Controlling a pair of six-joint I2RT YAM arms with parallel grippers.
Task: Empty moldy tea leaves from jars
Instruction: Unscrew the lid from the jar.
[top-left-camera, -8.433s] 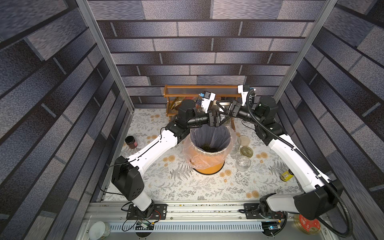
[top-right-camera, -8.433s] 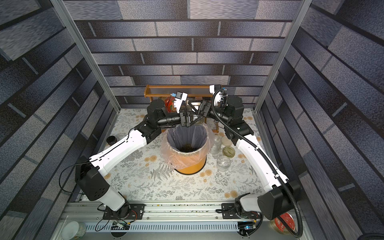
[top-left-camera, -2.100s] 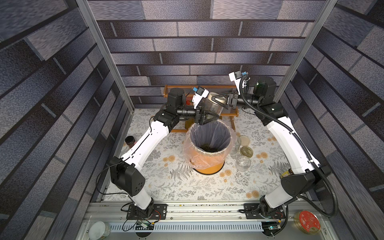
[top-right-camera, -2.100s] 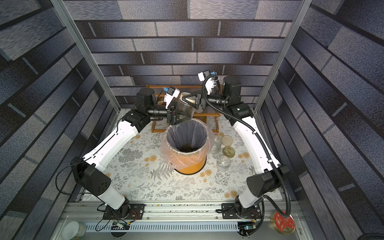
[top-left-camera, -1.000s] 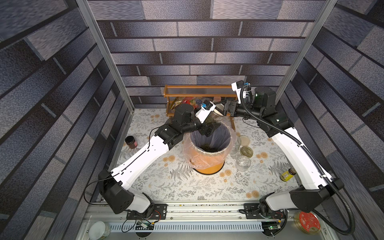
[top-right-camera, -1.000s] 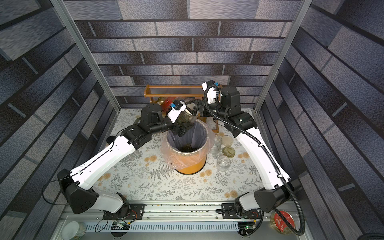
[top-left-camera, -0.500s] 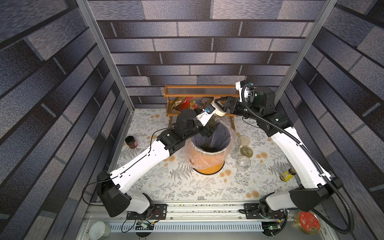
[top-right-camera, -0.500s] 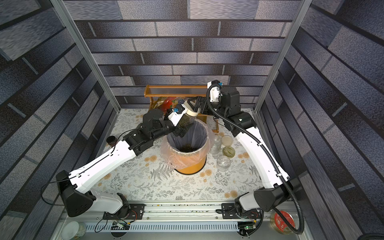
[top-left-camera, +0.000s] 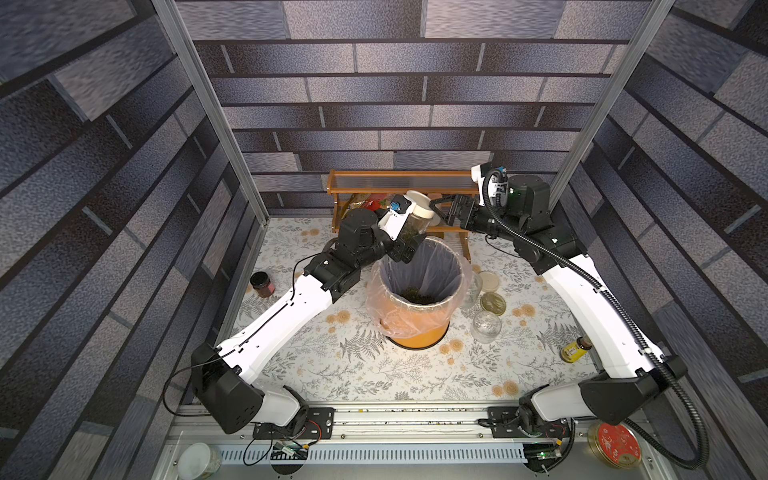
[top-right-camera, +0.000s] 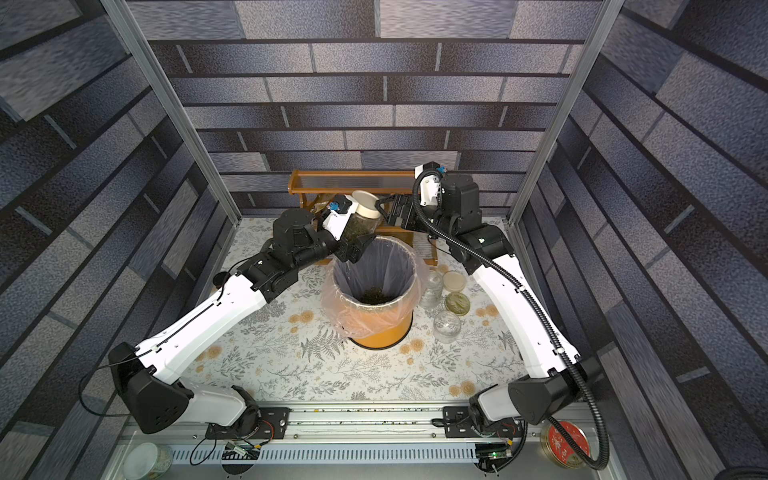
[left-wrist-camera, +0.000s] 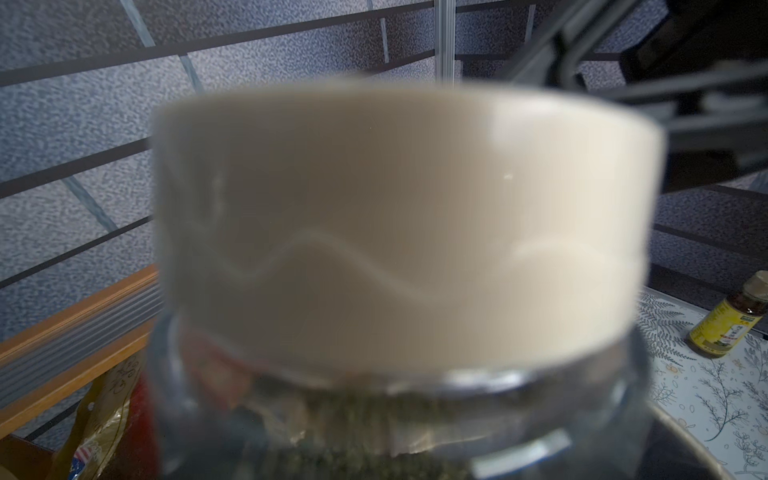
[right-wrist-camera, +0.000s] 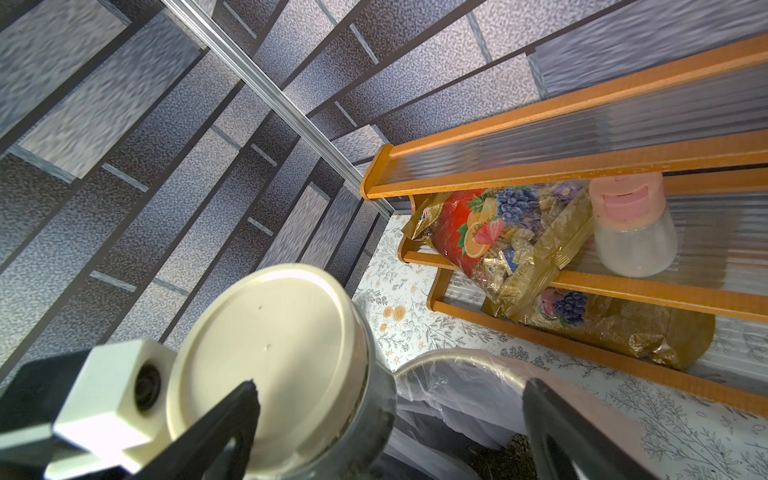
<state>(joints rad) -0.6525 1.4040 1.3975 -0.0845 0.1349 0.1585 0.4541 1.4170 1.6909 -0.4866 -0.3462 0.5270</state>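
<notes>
Facing the spread right pincer (top-left-camera: 437, 211), lidded jar (top-left-camera: 415, 220) in left pincer (top-left-camera: 409, 246).

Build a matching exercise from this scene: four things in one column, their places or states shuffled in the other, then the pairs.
Things
1. held jar
2. right gripper
3. bin
4. yellow bottle

Places or states
A. open, next to the cream lid
B. lined with a plastic bag, leaves at the bottom
C. in the left gripper, lid on
D. at the table's right edge

Pairs: 1-C, 2-A, 3-B, 4-D
</notes>
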